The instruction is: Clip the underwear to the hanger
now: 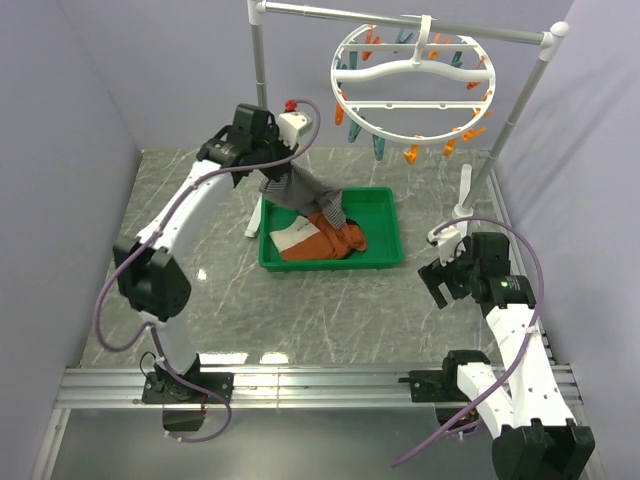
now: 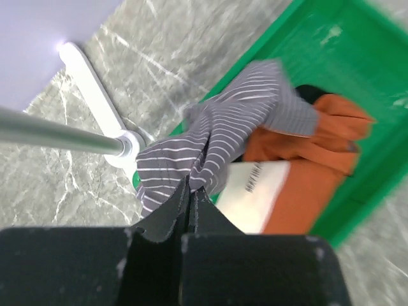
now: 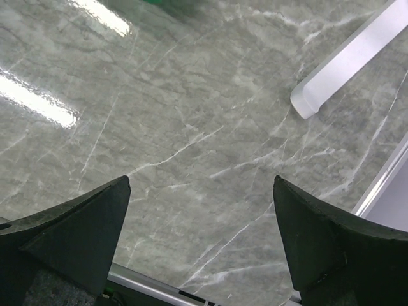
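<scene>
**Underwear (image 1: 300, 192) pinched at far left, hanger (image 1: 412, 68) hanging far right**

The left gripper (image 1: 271, 176) is pressed together on a bunched fold of the underwear. The cloth hangs over the far-left corner of the green tray (image 1: 330, 265), its lower end trailing onto the orange garment (image 1: 335, 240) inside. Soft, light and limp, it will likely droop and fold under a single pinch. The waistband looks the firmest place to hold it for the pins. The left wrist view shows the stripes gathered at the fingers (image 2: 167, 213) and a white cloth (image 2: 255, 191) beneath; only the top view shows the hanger. The right gripper (image 3: 201, 185), spread wide, hovers over the table (image 3: 191, 127) at near right.
</scene>
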Controlling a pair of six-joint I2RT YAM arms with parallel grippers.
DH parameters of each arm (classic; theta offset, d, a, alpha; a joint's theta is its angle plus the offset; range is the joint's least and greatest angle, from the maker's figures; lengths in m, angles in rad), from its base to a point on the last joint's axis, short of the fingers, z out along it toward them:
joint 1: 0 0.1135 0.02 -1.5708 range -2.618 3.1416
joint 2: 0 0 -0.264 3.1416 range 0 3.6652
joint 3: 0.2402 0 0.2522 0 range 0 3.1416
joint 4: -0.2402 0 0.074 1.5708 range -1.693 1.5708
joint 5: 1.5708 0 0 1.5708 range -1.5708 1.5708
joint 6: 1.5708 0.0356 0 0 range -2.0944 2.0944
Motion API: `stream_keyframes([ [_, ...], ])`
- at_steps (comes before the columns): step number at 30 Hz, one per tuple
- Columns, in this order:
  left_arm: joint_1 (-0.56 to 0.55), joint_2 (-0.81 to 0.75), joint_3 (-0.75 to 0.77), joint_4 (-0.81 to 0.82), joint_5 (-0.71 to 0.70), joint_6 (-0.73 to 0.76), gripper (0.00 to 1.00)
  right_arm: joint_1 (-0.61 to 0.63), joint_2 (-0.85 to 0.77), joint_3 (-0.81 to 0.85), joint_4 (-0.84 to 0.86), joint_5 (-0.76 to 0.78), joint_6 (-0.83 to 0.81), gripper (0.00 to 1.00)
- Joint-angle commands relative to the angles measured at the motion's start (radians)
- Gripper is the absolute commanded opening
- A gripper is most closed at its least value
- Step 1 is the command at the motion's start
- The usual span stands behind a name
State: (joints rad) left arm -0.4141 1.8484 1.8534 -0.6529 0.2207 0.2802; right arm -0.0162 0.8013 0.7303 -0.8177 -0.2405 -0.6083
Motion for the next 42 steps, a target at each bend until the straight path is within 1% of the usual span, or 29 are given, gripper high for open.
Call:
stream_keyframes([
  [1, -0.006, -0.118, -0.002, -0.066, 0.086, -0.019, 0.0, 0.012, -0.001, 0.063, -0.014, -0.031, -0.013, 1.0],
  [5, -0.025, -0.227, -0.075, -0.118, 0.146, 0.005, 0.0, 0.012, 0.001, 0.069, -0.037, -0.052, -0.034, 1.0],
  [6, -0.032, -0.271, -0.117, -0.154, 0.17, 0.019, 0.0, 0.012, 0.001, 0.07, -0.044, -0.057, -0.036, 1.0],
  [7, -0.04, -0.299, -0.144, -0.163, 0.18, 0.049, 0.0, 0.012, 0.001, 0.073, -0.049, -0.069, -0.039, 1.0],
  [8, -0.052, -0.328, -0.207, -0.16, 0.189, 0.053, 0.0, 0.036, 0.001, 0.073, -0.055, -0.075, -0.047, 1.0],
  [9, -0.057, -0.383, -0.232, -0.163, 0.198, 0.056, 0.0, 0.041, 0.001, 0.077, -0.064, -0.08, -0.05, 1.0],
  [12, -0.069, -0.436, -0.237, -0.232, 0.256, 0.053, 0.0, 0.048, 0.003, 0.081, -0.08, -0.101, -0.056, 1.0],
  [13, -0.071, -0.445, -0.227, -0.266, 0.323, 0.045, 0.0, 0.05, 0.003, 0.084, -0.084, -0.112, -0.062, 1.0],
  [15, -0.069, -0.484, -0.203, -0.281, 0.397, 0.028, 0.0, 0.056, -0.001, 0.087, -0.089, -0.118, -0.067, 1.0],
  [17, -0.069, -0.512, -0.18, -0.275, 0.484, -0.012, 0.0, 0.062, 0.004, 0.096, -0.092, -0.118, -0.071, 0.99],
  [19, -0.069, -0.554, -0.178, -0.261, 0.537, -0.061, 0.0, 0.067, 0.007, 0.103, -0.1, -0.118, -0.079, 0.99],
  [20, -0.069, -0.59, -0.203, -0.233, 0.587, -0.082, 0.0, 0.067, 0.006, 0.106, -0.101, -0.118, -0.084, 0.99],
  [22, -0.071, -0.627, -0.25, -0.194, 0.614, -0.136, 0.0, 0.068, 0.006, 0.107, -0.104, -0.115, -0.088, 0.99],
  [23, -0.069, -0.656, -0.304, -0.174, 0.623, -0.144, 0.0, 0.067, 0.006, 0.109, -0.106, -0.115, -0.094, 0.99],
  [25, -0.069, -0.679, -0.362, -0.171, 0.615, -0.116, 0.0, 0.07, 0.004, 0.109, -0.109, -0.118, -0.099, 0.98],
  [26, -0.069, -0.698, -0.432, -0.168, 0.605, -0.101, 0.0, 0.071, 0.004, 0.11, -0.109, -0.12, -0.103, 0.98],
  [27, -0.069, -0.704, -0.471, -0.174, 0.599, -0.048, 0.0, 0.071, 0.004, 0.109, -0.11, -0.128, -0.107, 0.98],
  [29, -0.069, -0.706, -0.581, -0.189, 0.582, 0.006, 0.0, 0.074, 0.004, 0.106, -0.112, -0.137, -0.108, 0.97],
  [30, -0.069, -0.701, -0.615, -0.217, 0.559, 0.043, 0.0, 0.079, 0.004, 0.106, -0.119, -0.143, -0.11, 0.97],
  [32, -0.063, -0.69, -0.705, -0.217, 0.536, 0.115, 0.0, 0.088, 0.003, 0.101, -0.124, -0.166, -0.116, 0.95],
  [33, -0.055, -0.689, -0.735, -0.211, 0.529, 0.135, 0.0, 0.094, -0.001, 0.092, -0.121, -0.171, -0.117, 0.95],
  [34, -0.048, -0.686, -0.762, -0.168, 0.513, 0.143, 0.0, 0.114, -0.004, 0.087, -0.118, -0.172, -0.119, 0.93],
  [35, -0.007, -0.666, -0.825, -0.116, 0.494, 0.151, 0.0, 0.146, -0.005, 0.071, -0.092, -0.161, -0.105, 0.91],
  [36, 0.012, -0.666, -0.826, -0.1, 0.494, 0.151, 0.0, 0.163, -0.005, 0.07, -0.092, -0.161, -0.097, 0.91],
  [38, 0.05, -0.609, -0.838, -0.08, 0.479, 0.183, 0.0, 0.209, -0.002, 0.052, -0.067, -0.14, -0.085, 0.88],
  [39, 0.102, -0.554, -0.824, -0.094, 0.488, 0.203, 0.0, 0.249, -0.001, 0.046, -0.055, -0.131, -0.082, 0.87],
  [42, 0.175, -0.467, -0.784, -0.151, 0.5, 0.295, 0.0, 0.292, 0.006, 0.018, -0.035, -0.125, -0.099, 0.84],
])
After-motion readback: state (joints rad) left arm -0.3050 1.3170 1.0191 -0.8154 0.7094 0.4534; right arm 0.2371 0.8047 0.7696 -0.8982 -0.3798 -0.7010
